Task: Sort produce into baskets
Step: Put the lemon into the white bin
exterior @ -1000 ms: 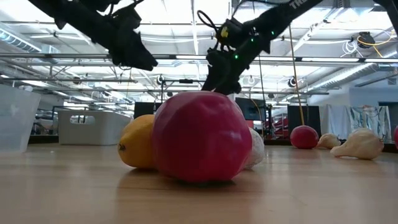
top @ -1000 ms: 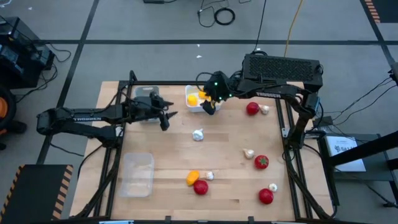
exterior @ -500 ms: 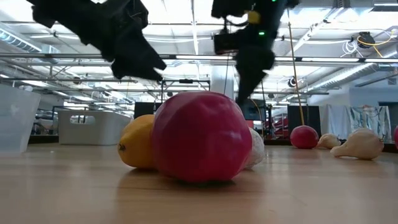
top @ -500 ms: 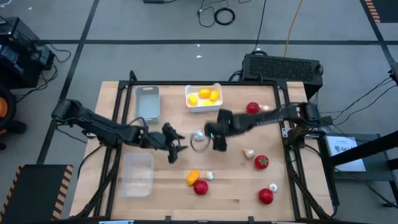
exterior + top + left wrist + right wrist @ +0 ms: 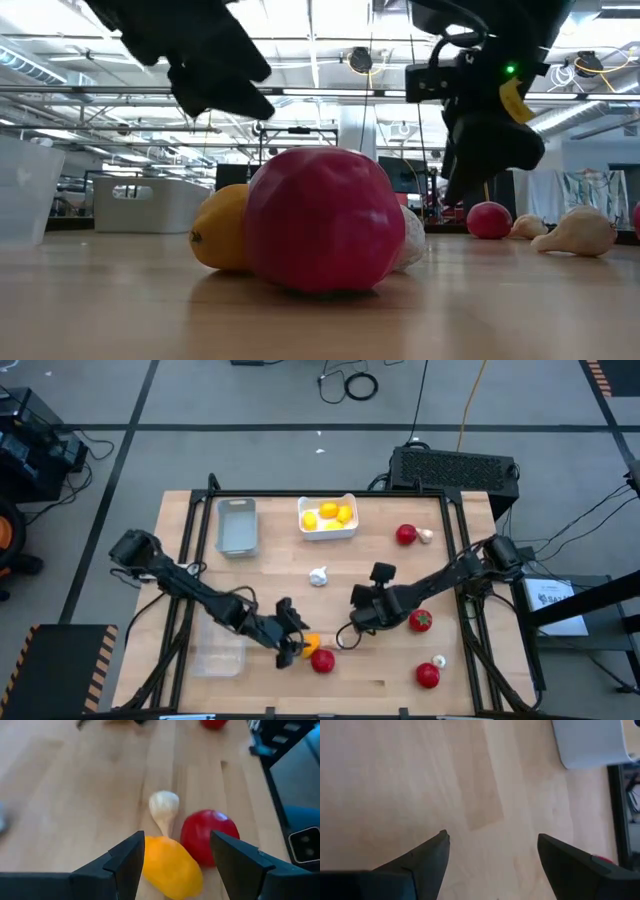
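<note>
My left gripper [image 5: 291,646] is open above a yellow-orange lemon [image 5: 310,645] near the table's front. In the left wrist view [image 5: 175,842] its fingers stand on either side of the lemon [image 5: 172,867]. A red tomato [image 5: 210,845] and a white garlic bulb [image 5: 164,806] lie against the lemon. My right gripper [image 5: 353,624] is open and empty [image 5: 492,837] over bare wood just right of this group. The white basket [image 5: 345,530] at the back holds four lemons. The grey basket [image 5: 237,525] and the clear basket [image 5: 220,642] stand at the left.
A garlic bulb [image 5: 318,575] lies mid-table. A tomato [image 5: 405,534] and a garlic bulb [image 5: 425,536] lie at the far right. Another tomato [image 5: 420,620] lies by my right arm. A garlic bulb [image 5: 438,660] and a tomato [image 5: 428,676] lie at the near right.
My left gripper has gone from beside the grey basket toward the near edge and the right, to above the lemon by the tomato. My right gripper has gone from over the white basket toward the near edge, to the middle of the table.
</note>
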`<state>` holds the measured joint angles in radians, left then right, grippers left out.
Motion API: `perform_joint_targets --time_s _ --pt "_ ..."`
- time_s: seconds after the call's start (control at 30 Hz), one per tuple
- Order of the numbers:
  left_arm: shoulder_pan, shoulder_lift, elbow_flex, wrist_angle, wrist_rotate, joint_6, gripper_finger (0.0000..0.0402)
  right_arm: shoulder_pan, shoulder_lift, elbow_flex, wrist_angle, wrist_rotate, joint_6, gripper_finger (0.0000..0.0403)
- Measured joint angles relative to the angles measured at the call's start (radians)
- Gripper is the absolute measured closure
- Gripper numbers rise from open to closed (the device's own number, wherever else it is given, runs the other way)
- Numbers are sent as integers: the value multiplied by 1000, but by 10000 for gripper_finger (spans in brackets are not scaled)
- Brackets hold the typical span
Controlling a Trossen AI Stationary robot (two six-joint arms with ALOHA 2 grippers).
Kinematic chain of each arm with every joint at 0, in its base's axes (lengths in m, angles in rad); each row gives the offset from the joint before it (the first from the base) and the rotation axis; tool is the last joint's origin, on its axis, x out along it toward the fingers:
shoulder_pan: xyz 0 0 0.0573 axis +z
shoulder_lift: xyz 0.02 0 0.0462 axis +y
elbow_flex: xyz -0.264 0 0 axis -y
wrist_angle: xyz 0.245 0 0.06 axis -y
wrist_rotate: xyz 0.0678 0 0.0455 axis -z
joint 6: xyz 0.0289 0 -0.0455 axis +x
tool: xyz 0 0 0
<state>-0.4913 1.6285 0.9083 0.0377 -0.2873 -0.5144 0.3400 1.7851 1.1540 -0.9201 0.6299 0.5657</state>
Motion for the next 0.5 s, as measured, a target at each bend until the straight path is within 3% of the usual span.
perform_joint_targets --time_s 0.2,0.33,0.5 --pt "-28 93 85 -119 55 8 169 3 0 -1 1 0 23 113" --pt "-33 112 92 -116 55 60 169 4 0 -1 3 -2 29 113" --pt "-33 117 92 -138 50 19 169 5 0 -1 1 -4 44 113"
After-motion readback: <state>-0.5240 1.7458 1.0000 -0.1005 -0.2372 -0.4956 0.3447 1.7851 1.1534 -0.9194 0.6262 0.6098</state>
